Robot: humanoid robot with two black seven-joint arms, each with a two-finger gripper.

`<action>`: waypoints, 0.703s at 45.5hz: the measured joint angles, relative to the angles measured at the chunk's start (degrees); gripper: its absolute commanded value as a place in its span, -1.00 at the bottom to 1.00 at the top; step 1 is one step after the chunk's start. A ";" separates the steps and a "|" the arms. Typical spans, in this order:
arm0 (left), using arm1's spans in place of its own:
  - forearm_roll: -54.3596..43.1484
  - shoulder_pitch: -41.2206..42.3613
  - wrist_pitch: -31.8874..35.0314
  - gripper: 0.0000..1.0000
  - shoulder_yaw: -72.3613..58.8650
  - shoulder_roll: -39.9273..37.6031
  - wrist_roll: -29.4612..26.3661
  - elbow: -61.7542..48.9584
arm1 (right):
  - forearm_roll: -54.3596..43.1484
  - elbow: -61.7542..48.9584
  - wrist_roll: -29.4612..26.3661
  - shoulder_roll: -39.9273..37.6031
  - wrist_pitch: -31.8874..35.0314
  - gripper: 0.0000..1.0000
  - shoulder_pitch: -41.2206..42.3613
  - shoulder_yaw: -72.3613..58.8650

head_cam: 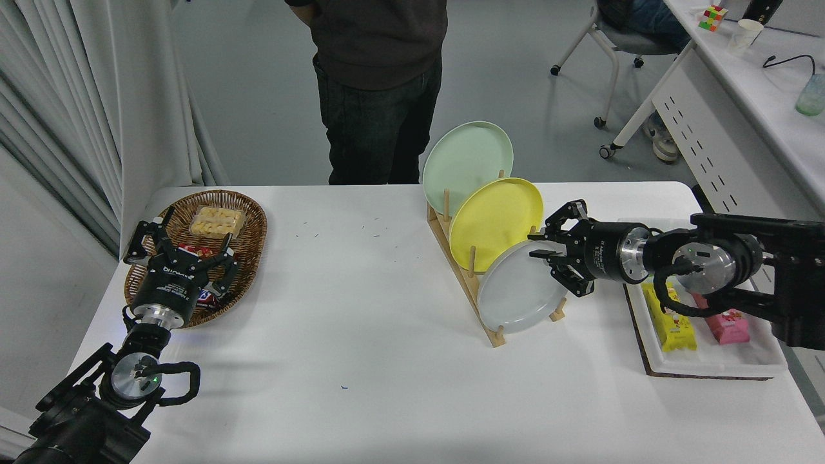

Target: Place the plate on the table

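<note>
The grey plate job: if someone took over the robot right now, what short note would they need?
Right gripper: open, at the grey plate's upper right rim, not gripping.
Left gripper: open, parked over the basket.
Plate: leaning in the front slot of the rack, before the yellow plate.
Done: reaching the plate.
Left: grip, lift out, lay flat on the table.
</note>
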 measured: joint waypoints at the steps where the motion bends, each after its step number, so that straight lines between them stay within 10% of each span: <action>1: 0.00 0.00 0.00 0.96 0.00 0.00 0.00 0.00 | 0.01 -0.01 0.00 0.00 0.00 -0.46 0.00 0.02; 32: 0.00 0.00 0.00 0.96 0.00 -0.01 0.00 0.00 | 2.05 -2.15 0.01 0.50 -0.15 -0.57 -1.90 2.10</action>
